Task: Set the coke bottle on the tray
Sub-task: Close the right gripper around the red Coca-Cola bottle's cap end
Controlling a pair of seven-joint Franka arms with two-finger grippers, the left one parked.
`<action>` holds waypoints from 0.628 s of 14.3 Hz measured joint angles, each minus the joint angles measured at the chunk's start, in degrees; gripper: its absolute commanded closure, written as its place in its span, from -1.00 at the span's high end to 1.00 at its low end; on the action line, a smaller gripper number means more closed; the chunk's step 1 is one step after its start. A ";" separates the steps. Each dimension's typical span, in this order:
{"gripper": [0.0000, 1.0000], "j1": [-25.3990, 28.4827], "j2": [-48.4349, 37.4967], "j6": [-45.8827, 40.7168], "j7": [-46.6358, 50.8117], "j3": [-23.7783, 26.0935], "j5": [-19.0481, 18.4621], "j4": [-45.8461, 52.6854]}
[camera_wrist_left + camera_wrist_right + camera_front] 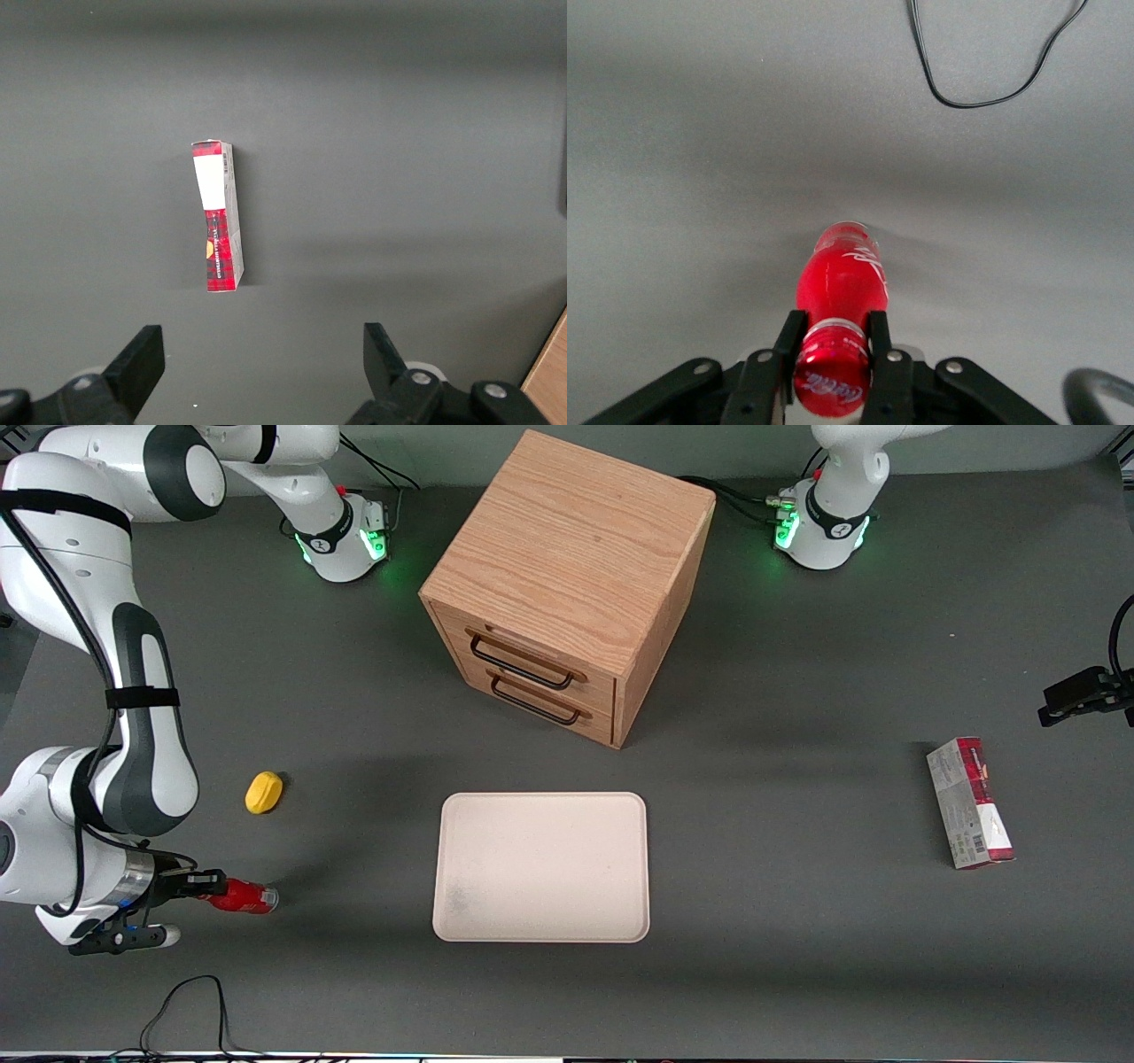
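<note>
A dark grey tabletop (797, 957) carries a cream tray (541, 866) at centre frame and, at lower left, the coke bottle (241, 896) standing upright. The pincer (833, 354) is clenched on its neck just below the cap; the bottle looks small, light, rigid and slick, so the ridged neck seems the surest hold.

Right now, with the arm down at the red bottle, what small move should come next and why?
Probably a short lift straight up. The gripper has its fingers closed on the neck of the coke bottle, just below the cap, and the bottle seems to stand on the table toward the working arm's end. The tray is bare, so raising the bottle first lets it clear the low rim.
</note>
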 measured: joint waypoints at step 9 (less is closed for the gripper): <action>-1.00 2.86 -10.64 -12.75 6.28 1.93 0.00 3.63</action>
